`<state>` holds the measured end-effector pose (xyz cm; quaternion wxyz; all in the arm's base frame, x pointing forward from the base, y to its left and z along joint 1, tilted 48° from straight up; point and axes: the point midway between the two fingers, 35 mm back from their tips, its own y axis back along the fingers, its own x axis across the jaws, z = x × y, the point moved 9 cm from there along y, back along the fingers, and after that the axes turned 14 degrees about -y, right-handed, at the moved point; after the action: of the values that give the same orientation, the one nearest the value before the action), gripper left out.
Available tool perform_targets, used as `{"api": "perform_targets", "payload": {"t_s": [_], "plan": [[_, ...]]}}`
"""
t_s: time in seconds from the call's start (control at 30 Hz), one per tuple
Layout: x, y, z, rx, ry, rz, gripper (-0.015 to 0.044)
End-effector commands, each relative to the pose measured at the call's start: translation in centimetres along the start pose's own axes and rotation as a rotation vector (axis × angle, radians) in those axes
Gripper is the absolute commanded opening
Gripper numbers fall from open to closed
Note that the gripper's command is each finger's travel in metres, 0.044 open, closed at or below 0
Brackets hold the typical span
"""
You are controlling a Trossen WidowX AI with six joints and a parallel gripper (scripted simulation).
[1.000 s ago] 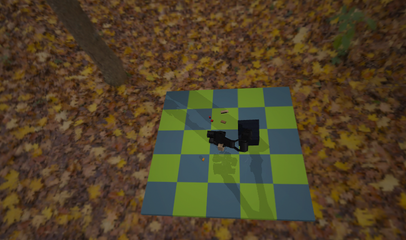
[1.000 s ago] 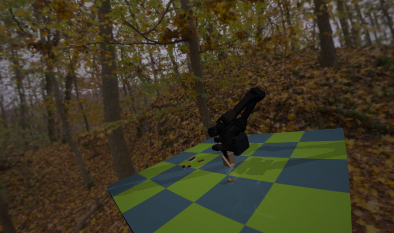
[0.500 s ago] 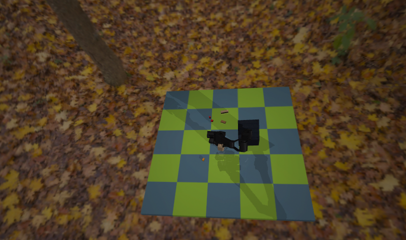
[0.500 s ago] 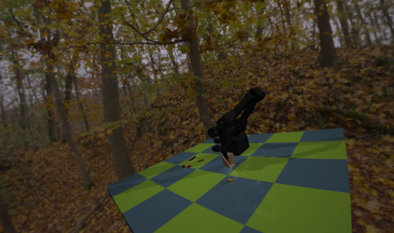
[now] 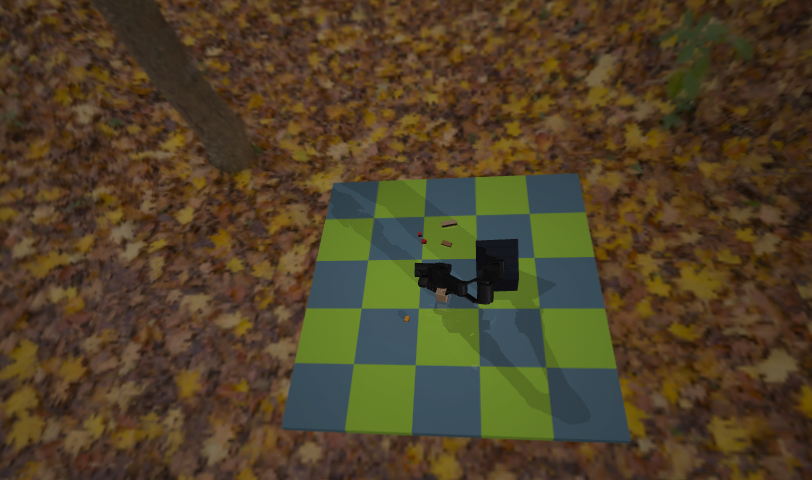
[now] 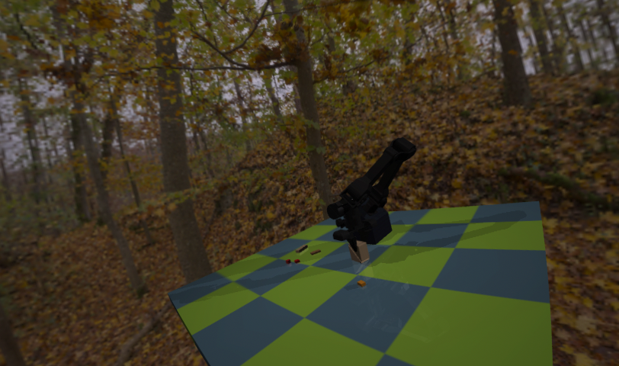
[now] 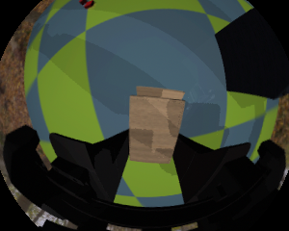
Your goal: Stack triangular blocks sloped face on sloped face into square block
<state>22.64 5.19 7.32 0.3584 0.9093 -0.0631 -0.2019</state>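
Observation:
A light wooden triangular block (image 7: 156, 120) is held between my fingertips, its broad face toward the wrist camera. My gripper (image 7: 151, 133) is shut on it. The other triangular block (image 7: 159, 91) shows only as a narrow strip past the held block's far end in the wrist view; the rest is hidden. In the top and exterior views the two pale blocks (image 5: 442, 294) (image 6: 361, 252) appear together, low over the table under the hand, with a slanted line between them in the exterior view. Whether their sloped faces touch fully, and whether the ends are even, I cannot tell.
The checkered table (image 5: 386, 392) (image 6: 485, 276) bears a small orange piece (image 5: 406, 318) (image 6: 361, 283) near the blocks. Two red pieces and two thin wooden pieces, one of them a longer strip (image 5: 449, 223) (image 6: 301, 248), lie beyond the arm. The black arm base (image 5: 506, 249) stands nearby.

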Motion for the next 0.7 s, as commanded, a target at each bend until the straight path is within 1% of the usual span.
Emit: {"api": "perform_targets", "payload": {"t_s": [0.0,0.67], "plan": [[-0.16,-0.3,0.28,0.001,-0.01,-0.006,0.0],[-0.16,-0.82,0.53,0.002,-0.009,-0.005,0.0]]}}
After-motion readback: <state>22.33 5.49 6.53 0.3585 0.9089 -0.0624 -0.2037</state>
